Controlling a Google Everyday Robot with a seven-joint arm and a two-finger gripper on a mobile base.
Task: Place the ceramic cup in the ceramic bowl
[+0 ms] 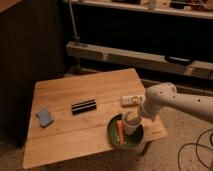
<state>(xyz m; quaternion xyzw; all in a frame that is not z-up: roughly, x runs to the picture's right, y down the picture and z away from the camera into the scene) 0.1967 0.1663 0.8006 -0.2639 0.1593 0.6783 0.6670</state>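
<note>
The ceramic bowl (116, 136) is a shallow dark green dish at the front right corner of the wooden table (65, 100). The ceramic cup (131, 123), a pale tumbler, stands upright inside the bowl's right half. An orange stick-like object (120, 131) lies in the bowl just left of the cup. My gripper (134, 115) reaches in from the right on a white arm (172, 101) and sits right at the cup's top rim. The arm's wrist covers the fingers.
A black rectangular bar (83, 106) lies mid-table. A blue-grey sponge-like pad (44, 117) sits near the left edge. A small white packet (131, 100) lies beside the arm. Dark shelving (150, 55) stands behind, and cables (197, 150) trail on the floor at right.
</note>
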